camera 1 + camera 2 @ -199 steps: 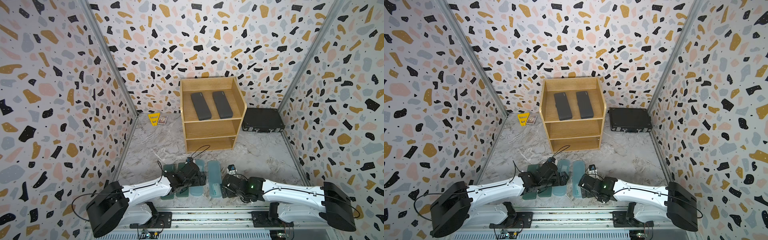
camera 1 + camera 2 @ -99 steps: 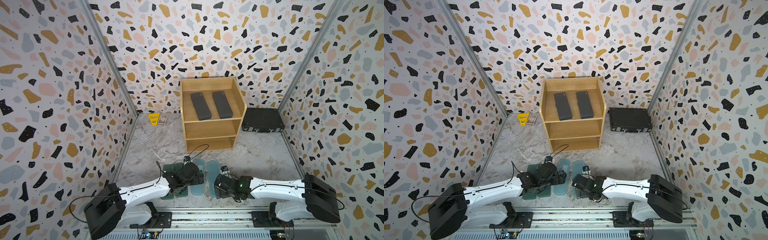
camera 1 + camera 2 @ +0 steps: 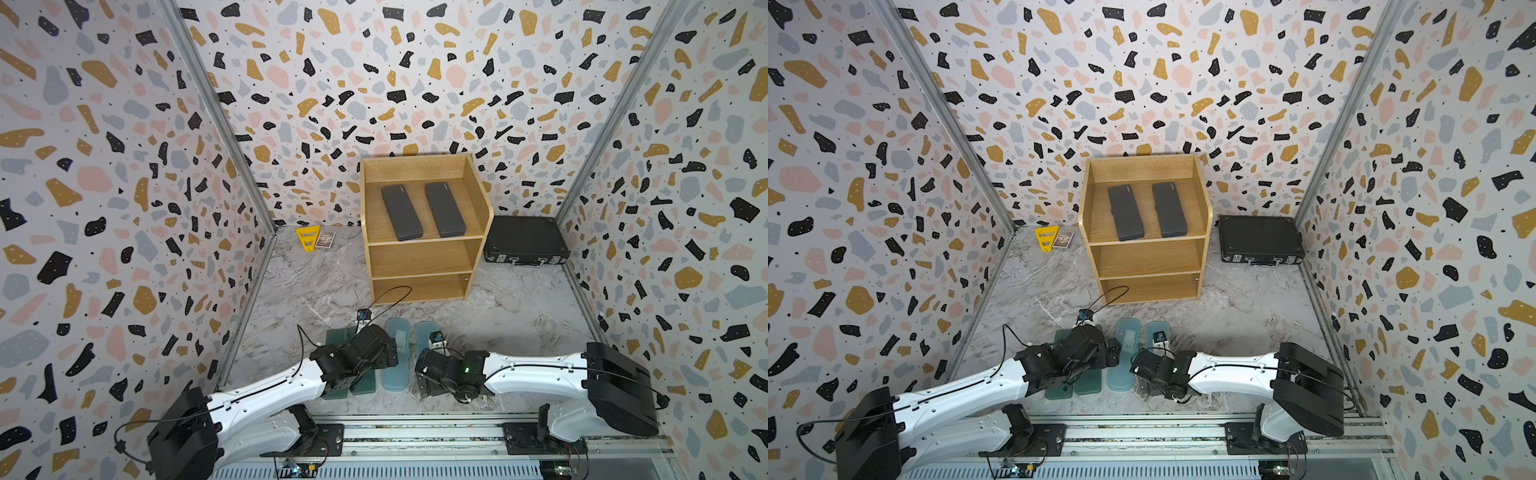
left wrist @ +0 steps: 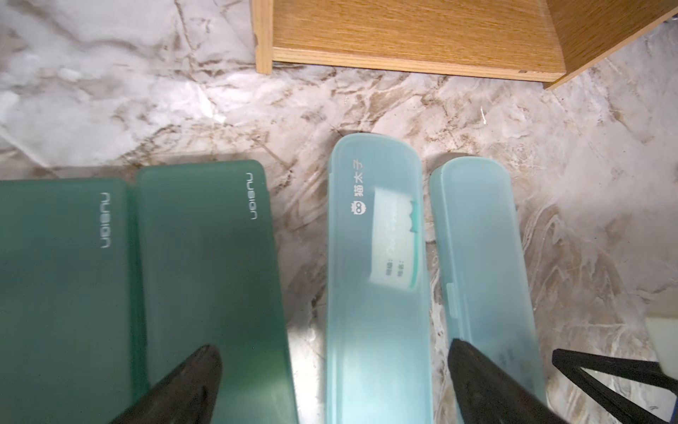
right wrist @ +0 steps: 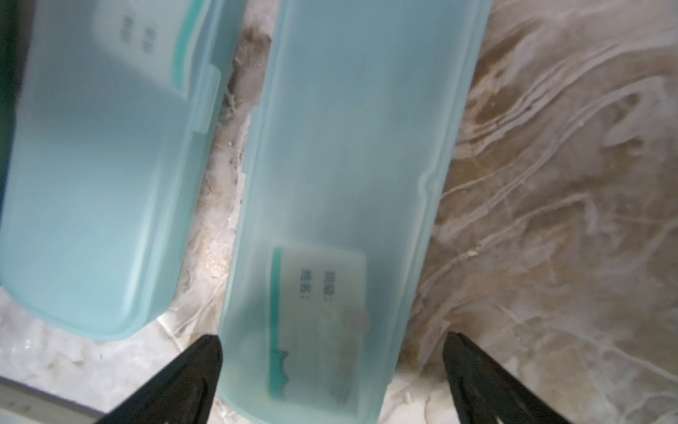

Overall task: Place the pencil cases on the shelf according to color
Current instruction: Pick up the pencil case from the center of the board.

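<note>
Two dark grey pencil cases [image 3: 401, 212] [image 3: 444, 210] lie on the top tier of the wooden shelf [image 3: 419, 257]. On the floor in front lie two dark green cases [image 4: 66, 293] [image 4: 209, 264] and two light blue ones [image 4: 378, 293] [image 4: 484, 257]. My left gripper [image 4: 332, 367] is open above the labelled blue case, one finger over a green case, the other over the second blue case. My right gripper [image 5: 330, 363] is open, its fingers on either side of the near end of that second blue case [image 5: 341, 183], not touching it.
A black briefcase [image 3: 525, 241] lies right of the shelf. A yellow triangle [image 3: 308, 239] and a small card box [image 3: 325, 239] sit at the back left. A cable [image 3: 390, 295] loops before the shelf. Patterned walls close in both sides; the arms' rail [image 3: 415, 436] runs along the front.
My right arm has swung left and brought its open gripper over the near end of the right blue case. The left arm has moved a little to the left.
</note>
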